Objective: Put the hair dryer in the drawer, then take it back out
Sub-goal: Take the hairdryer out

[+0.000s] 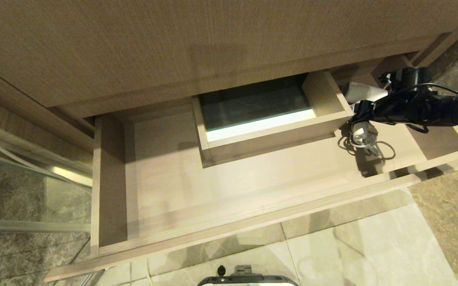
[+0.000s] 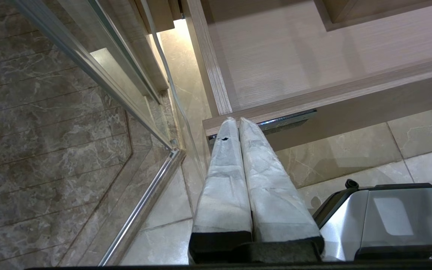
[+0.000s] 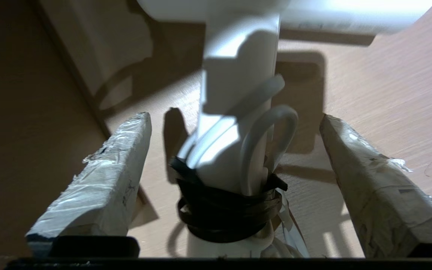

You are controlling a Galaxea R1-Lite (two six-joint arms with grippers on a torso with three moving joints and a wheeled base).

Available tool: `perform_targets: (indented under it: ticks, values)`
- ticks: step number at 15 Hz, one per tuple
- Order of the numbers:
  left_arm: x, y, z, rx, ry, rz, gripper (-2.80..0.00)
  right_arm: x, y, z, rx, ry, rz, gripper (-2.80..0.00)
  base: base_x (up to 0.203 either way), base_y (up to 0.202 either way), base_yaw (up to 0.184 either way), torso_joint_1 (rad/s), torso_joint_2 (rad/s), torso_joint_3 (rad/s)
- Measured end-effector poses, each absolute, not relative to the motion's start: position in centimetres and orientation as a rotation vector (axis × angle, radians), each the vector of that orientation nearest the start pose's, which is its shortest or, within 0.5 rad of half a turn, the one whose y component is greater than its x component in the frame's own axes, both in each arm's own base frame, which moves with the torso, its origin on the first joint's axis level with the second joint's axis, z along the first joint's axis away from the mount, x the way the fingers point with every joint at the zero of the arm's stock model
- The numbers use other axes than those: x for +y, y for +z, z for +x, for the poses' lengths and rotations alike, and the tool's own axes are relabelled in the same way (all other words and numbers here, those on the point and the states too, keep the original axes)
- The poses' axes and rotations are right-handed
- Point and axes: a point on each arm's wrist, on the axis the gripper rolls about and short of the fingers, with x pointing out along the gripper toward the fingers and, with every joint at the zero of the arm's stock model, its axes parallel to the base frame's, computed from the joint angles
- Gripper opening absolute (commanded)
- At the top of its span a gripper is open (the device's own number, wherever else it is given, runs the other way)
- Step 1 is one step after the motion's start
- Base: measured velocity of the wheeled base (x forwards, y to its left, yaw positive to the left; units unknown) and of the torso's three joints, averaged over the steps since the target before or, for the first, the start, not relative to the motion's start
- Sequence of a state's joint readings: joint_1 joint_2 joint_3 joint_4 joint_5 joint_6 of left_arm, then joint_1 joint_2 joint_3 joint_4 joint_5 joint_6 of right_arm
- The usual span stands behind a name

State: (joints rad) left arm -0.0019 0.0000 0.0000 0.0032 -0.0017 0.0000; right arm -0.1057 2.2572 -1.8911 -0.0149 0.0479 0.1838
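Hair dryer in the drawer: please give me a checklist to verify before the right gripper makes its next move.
1. Drawer pulled out: ok.
2. Hair dryer lying on the drawer floor: ok.
3. Right gripper open, fingers clear of the handle on both sides: ok.
4. Cord bundle bound by the black strap: ok.
5. Loose cord clear of the gripper's path: cannot tell.
6. Left gripper shut, outside the drawer: ok.
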Motion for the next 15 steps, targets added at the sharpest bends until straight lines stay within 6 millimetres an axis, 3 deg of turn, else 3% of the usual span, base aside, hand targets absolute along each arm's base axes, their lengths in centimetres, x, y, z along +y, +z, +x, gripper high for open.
perform_targets:
  ticks: [6,7,15]
  values:
    - [0.0,7.5,-2.3,0.003,-0.004,0.0,-2.8,-5.0,18.7,48.2,0.375,-0.084,0.174,0.0,0.0,0.0,0.0,0.0,0.0,0.0]
    - [0.0,7.5,-2.3,0.003,-0.003,0.0,-2.8,-5.0,18.5,48.3,0.374,-0.084,0.17,-2.8,0.0,0.0,0.0,0.0,0.0,0.0]
    - [0.0,7.5,-2.3,0.003,-0.004,0.0,-2.8,-5.0,18.8,48.1,0.376,-0.076,0.104,-2.8,0.0,0.0,0.0,0.0,0.0,0.0]
